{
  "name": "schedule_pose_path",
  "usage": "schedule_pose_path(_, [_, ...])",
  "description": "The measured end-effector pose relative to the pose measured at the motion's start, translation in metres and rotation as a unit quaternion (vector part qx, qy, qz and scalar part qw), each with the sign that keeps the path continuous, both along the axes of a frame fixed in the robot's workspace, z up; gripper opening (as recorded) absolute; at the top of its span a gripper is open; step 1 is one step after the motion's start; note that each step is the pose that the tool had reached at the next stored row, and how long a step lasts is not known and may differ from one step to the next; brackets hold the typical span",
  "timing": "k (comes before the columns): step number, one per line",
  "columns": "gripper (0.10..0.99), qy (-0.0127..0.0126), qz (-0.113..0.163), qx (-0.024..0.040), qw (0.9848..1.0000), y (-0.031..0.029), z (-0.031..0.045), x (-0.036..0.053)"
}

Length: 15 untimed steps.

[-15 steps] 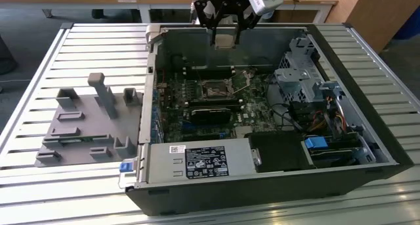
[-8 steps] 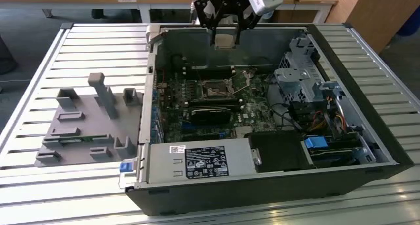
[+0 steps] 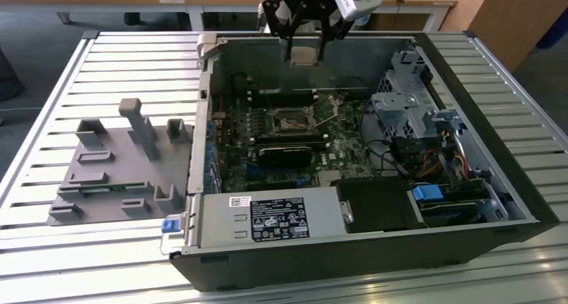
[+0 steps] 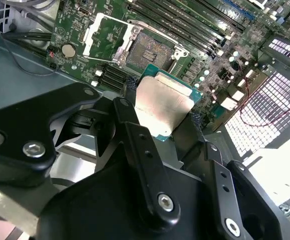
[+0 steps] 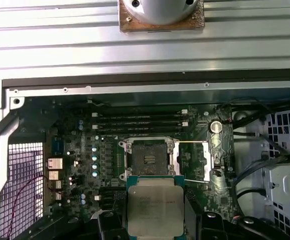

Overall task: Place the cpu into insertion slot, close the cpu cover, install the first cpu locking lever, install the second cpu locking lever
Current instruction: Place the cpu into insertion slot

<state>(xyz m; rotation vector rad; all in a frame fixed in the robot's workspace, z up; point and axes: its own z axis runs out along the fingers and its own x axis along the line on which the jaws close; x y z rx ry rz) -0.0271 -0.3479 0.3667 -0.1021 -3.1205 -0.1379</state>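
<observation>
You have the cpu (image 5: 155, 205) gripped in the claw (image 3: 304, 50). It is a flat square chip with a dull silver-grey metal top on a green-edged base. The two black fingers (image 4: 130, 95) press on two opposite edges of it. In both wrist views the metal top faces the camera.

In the exterior view the claw hangs with the chip over the far end of the open computer case (image 3: 355, 261), apart from the board inside. The case stands on the slatted metal surface (image 3: 106, 58).

The insertion slot (image 5: 147, 159) is uncovered: a black square with a dark centre and a thin metal rim, on the green board. The cpu cover (image 5: 214, 155) is flipped open and lies just beside the slot, on the side of the round coin battery (image 5: 215, 126). Through its window you see the board.

The room over the slot is open. The long memory slots (image 5: 139, 120) run close along another edge of it. In the exterior view a black card (image 3: 284, 151) lies just beside the slot on the near side. The metal drive cage (image 3: 404, 104) is well apart, toward the exterior view's right.

In the first wrist view the picture border cuts off the chip's lower edge, and the fingers are at its sides. A thin wire runs along the open cover, but you cannot tell which locking lever it is.
</observation>
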Motion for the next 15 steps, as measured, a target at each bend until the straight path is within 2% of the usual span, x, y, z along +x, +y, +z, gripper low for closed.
schedule_pose_path(8, [0.541, 0.0000, -0.040, -0.0001, 0.9992, 0.0000, -0.0009, 0.0000])
schedule_pose_path(15, [0.541, 0.0000, -0.062, -0.0003, 0.9981, 0.0000, -0.0013, 0.0000])
